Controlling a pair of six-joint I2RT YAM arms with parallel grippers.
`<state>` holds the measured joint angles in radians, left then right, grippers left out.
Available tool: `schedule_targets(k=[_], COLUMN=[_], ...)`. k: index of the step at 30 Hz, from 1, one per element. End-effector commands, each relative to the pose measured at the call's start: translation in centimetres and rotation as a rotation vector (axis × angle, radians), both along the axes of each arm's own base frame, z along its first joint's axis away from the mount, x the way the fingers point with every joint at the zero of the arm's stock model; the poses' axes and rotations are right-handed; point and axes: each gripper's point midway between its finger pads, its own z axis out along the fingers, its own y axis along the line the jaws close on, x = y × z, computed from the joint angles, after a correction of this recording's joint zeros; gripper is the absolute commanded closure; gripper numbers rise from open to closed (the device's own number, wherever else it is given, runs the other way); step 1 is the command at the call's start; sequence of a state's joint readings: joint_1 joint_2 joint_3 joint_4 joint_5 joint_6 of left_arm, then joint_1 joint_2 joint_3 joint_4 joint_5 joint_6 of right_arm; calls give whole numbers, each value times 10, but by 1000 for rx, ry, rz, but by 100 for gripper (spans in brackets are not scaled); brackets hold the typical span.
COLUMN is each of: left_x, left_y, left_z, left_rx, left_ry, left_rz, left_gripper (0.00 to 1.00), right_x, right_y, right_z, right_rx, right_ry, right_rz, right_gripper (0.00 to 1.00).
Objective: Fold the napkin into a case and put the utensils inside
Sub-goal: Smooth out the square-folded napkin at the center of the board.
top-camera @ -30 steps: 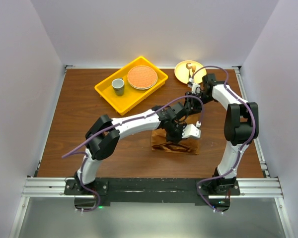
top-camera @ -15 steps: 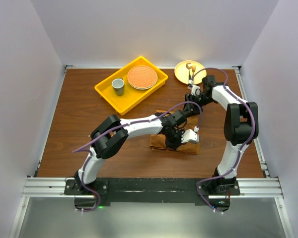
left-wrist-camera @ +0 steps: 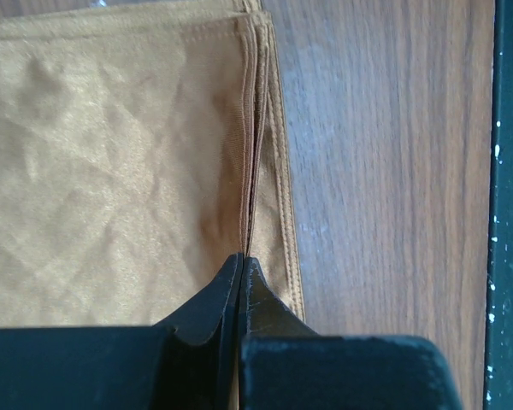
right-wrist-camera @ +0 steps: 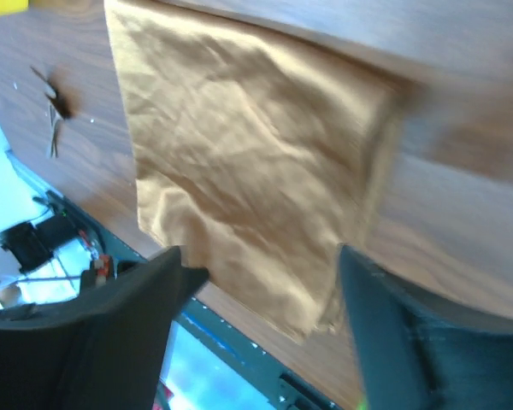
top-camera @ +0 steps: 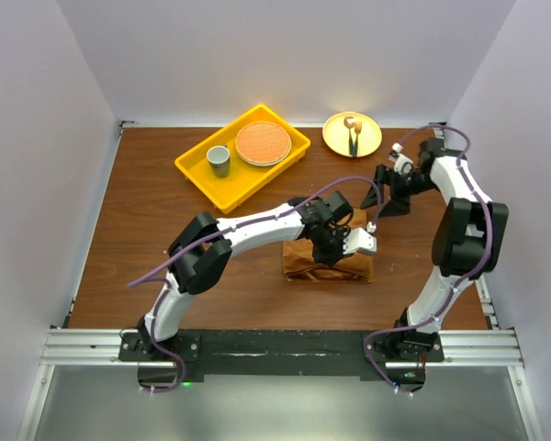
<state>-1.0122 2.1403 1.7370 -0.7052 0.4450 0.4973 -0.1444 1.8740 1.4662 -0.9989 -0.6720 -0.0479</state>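
The rust-brown napkin (top-camera: 303,260) lies folded in a rectangle on the table in front of the arms. My left gripper (top-camera: 336,246) is shut, and its tips (left-wrist-camera: 241,258) rest on the stacked hems at the napkin's (left-wrist-camera: 111,171) near edge. Whether a layer is pinched between them does not show. My right gripper (top-camera: 387,198) hangs open to the right of and behind the napkin, apart from it. In the blurred right wrist view the napkin (right-wrist-camera: 239,171) shows below the open right gripper (right-wrist-camera: 261,286), which holds nothing. The utensils (top-camera: 353,136) lie on the round yellow plate (top-camera: 367,145) at the back.
A yellow tray (top-camera: 198,171) at the back left holds a grey cup (top-camera: 219,160) and an orange round plate (top-camera: 263,142). The left arm reaches across the table's middle. The black base rail (left-wrist-camera: 511,171) runs along the near edge.
My right gripper has opened and swung right, away from the napkin's far edge. My left gripper, still shut, has slid slightly right along the napkin, which has shifted a little.
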Motion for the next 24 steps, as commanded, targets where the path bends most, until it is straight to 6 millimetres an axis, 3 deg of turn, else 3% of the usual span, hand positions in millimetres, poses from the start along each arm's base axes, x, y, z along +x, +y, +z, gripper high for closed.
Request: schedule_targets(k=[1, 5, 7, 10, 17, 24], left_x=[-4, -4, -5, -5, -5, -6], left_y=[-8, -7, -6, -6, -8, -6], left_z=[11, 9, 9, 9, 9, 6], left_rx=[-26, -18, -16, -22, -38, -34], left_ry=[13, 14, 17, 15, 10, 8], left_rz=[-9, -3, 1, 3, -2, -8], left_gripper=[100, 100, 100, 100, 100, 100], right_x=[-44, -71, -77, -88, -93, -95], right_y=[-7, -7, -6, -3, 6, 14], right_z=[3, -15, -19, -27, -48, -53], right_rx=[-25, -25, -23, -13, 47, 104], right_ry=[114, 220, 241, 270, 307, 356], right_rz=[-10, -32, -49, -64, -66, -91], right_gripper=[12, 10, 2, 2, 2, 2])
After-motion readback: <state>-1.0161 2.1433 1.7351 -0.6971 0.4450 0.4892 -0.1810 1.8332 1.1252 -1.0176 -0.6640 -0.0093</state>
